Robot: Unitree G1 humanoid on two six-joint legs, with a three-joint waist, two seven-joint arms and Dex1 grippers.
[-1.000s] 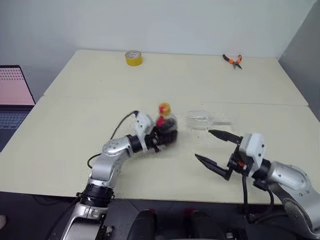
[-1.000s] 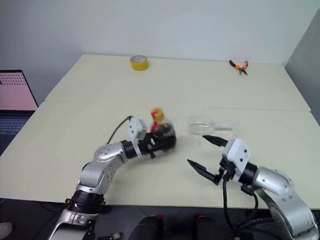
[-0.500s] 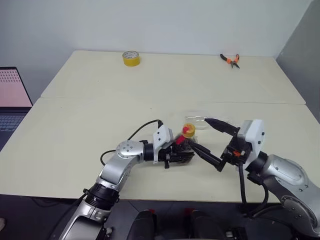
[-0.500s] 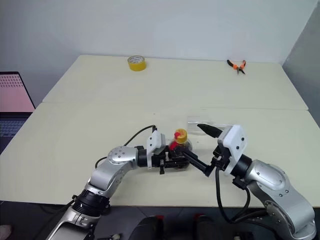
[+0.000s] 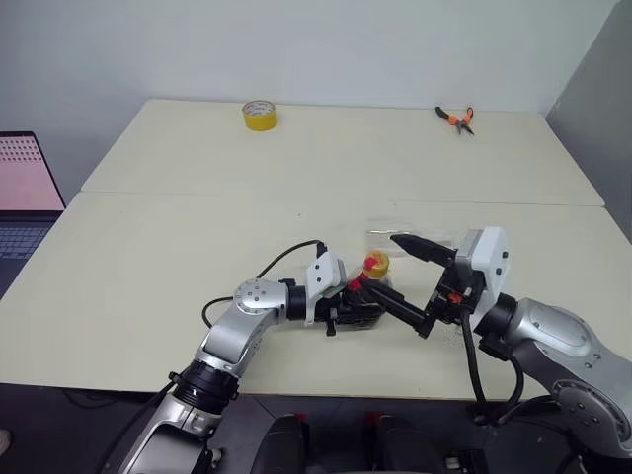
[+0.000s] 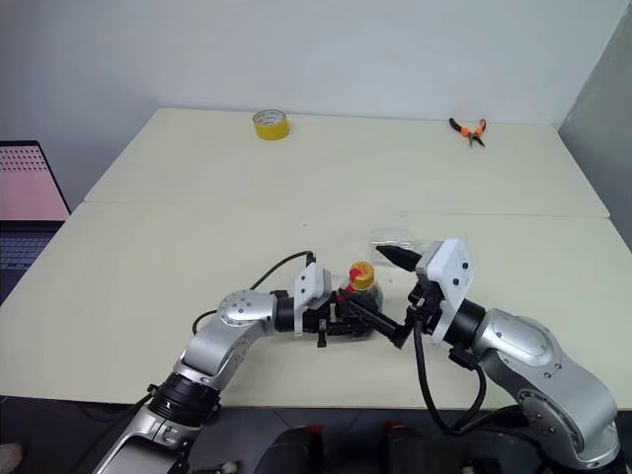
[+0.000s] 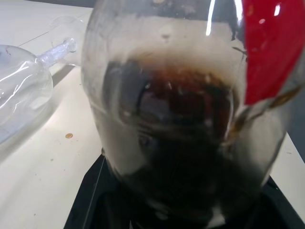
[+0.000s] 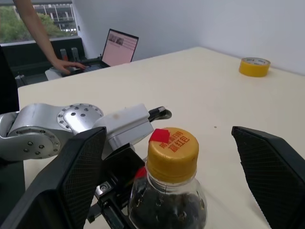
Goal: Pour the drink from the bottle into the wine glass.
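Observation:
My left gripper (image 5: 352, 308) is shut on the belly of the bottle (image 5: 375, 265), a small clear one with a yellow cap and red neck strip, held upright just above the table. The dark drink (image 7: 176, 157) fills its lower part. My right gripper (image 5: 384, 263) is open, one finger on each side of the yellow cap (image 8: 172, 145) without touching it. The wine glass (image 5: 395, 238) lies on its side on the table just behind the bottle, and its bowl (image 7: 19, 90) and stem show beside the bottle.
A yellow tape roll (image 5: 259, 115) and orange-handled pliers (image 5: 456, 118) lie at the table's far edge. A laptop (image 5: 25, 188) stands off the table's left side, where a person's hand (image 8: 62, 64) rests near it. A seam (image 5: 197, 195) crosses the tabletop.
My left gripper has carried the bottle to the right and nearer to me. The right gripper has risen and swung left, so its open fingers now flank the cap.

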